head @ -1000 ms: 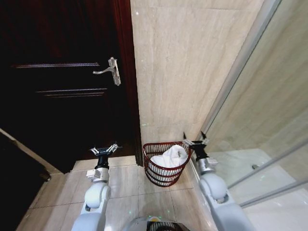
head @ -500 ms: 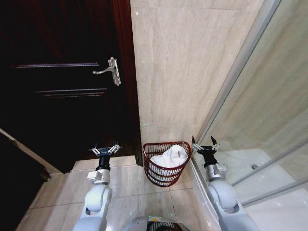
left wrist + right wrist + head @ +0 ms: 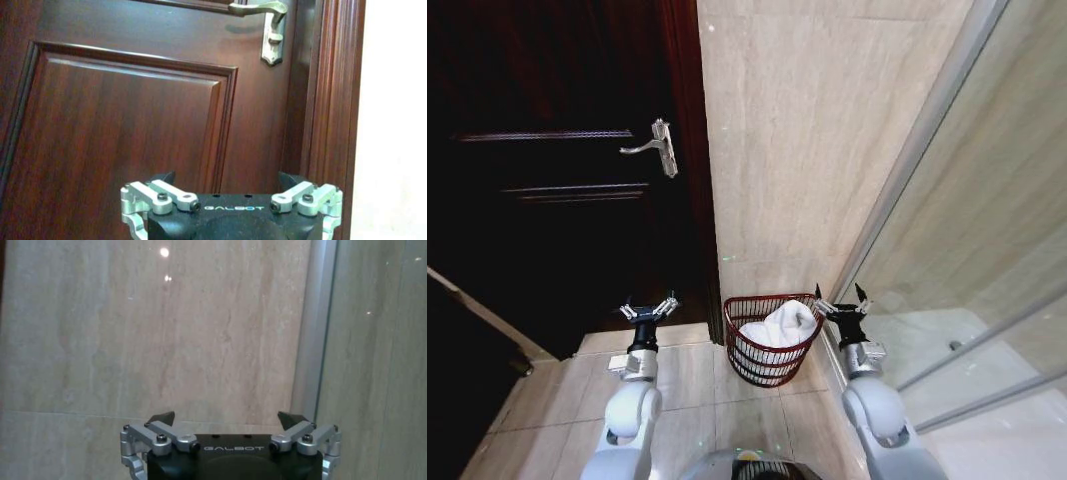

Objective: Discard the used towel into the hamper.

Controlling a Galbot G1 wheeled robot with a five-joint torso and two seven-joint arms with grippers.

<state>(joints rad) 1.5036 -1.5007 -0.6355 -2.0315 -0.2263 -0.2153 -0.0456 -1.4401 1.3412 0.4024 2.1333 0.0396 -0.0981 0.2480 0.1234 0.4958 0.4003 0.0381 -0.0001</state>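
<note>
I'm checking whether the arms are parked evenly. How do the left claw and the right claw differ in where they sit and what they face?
The left claw sits apart from the hamper, over bare floor tiles; the right claw sits close beside the hamper's rim. The left claw faces the dark wooden door with its lever handle; the right claw faces the beige tiled wall. Both are open and empty, and the white towel lies inside the hamper.

The towel (image 3: 779, 323) lies in the hamper (image 3: 770, 362), between door (image 3: 557, 180) and glass partition (image 3: 987, 230).
</note>
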